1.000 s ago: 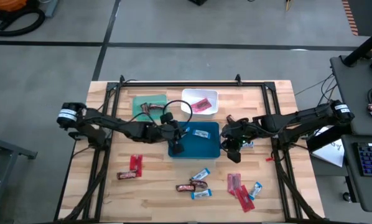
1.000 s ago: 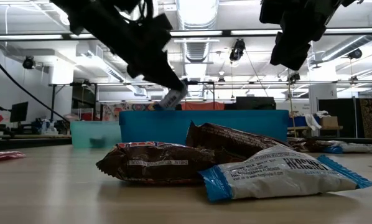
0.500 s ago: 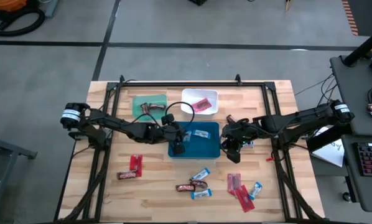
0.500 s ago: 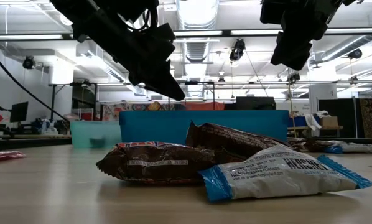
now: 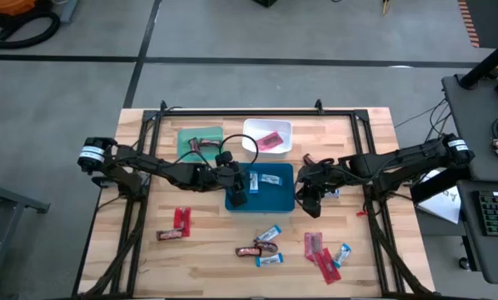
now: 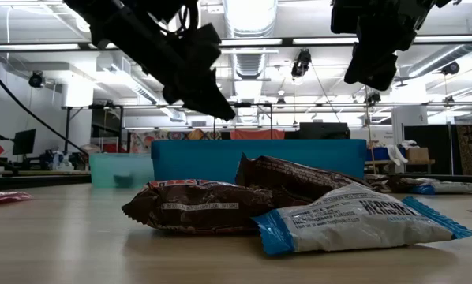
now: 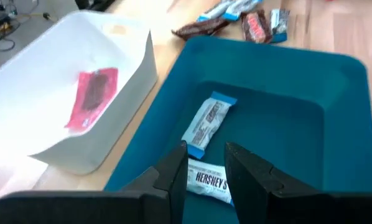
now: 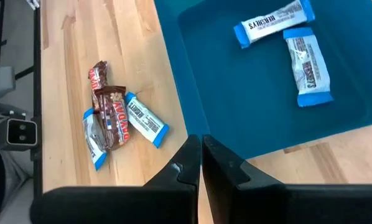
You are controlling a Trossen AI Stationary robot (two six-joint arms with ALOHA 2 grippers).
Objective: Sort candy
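Observation:
My left gripper (image 5: 239,192) hangs open and empty over the blue tray (image 5: 276,200), near its left wall. Two blue-and-white bars lie on the tray floor, one beyond the fingertips (image 7: 208,121) and one just below them (image 7: 208,180). My right gripper (image 5: 309,200) is shut and empty, raised above the table just right of the blue tray. A red packet (image 5: 271,140) lies in the white tray (image 5: 268,127). Two brown bars lie in the green tray (image 5: 186,135). Loose candies rest flat on the near table: brown bars (image 6: 196,207), a blue-and-white bar (image 6: 354,221), red packets (image 5: 314,243).
More candies lie scattered: a red packet (image 5: 182,218) and a brown bar (image 5: 172,234) near left, a blue-and-white bar (image 5: 331,193) and a brown bar (image 5: 309,160) beside my right gripper. A black frame (image 5: 241,110) runs along the table's far edge and sides.
My left gripper has let go of a blue-and-white bar it held over the blue tray. The bar has dropped into the tray and now lies beside the other one. My right gripper has stayed shut in place.

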